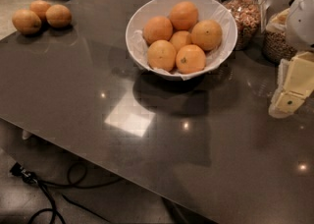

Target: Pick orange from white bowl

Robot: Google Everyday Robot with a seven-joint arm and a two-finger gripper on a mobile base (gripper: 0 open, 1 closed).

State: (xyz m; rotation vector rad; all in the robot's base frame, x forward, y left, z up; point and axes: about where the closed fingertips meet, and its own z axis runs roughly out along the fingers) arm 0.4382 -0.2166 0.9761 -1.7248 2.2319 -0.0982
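Note:
The white bowl (225,19) stands at the back middle of the dark table, lined with crumpled white paper. It holds several oranges. A large orange (206,35) with a tiny dark speck lies at the bowl's right side. Another speckled one (190,59) lies at the front, and a smaller one (181,40) sits in the middle. My gripper (285,101), pale yellow, hangs over the table at the right edge of the view. It is to the right of the bowl, slightly nearer the front, and apart from it. It holds nothing that I can see.
Three loose oranges (41,15) lie at the table's far left corner. Glass jars of grain (245,14) stand right behind the bowl, and another jar (277,41) is at the right. The table's front edge runs diagonally, with cables (44,188) on the floor below.

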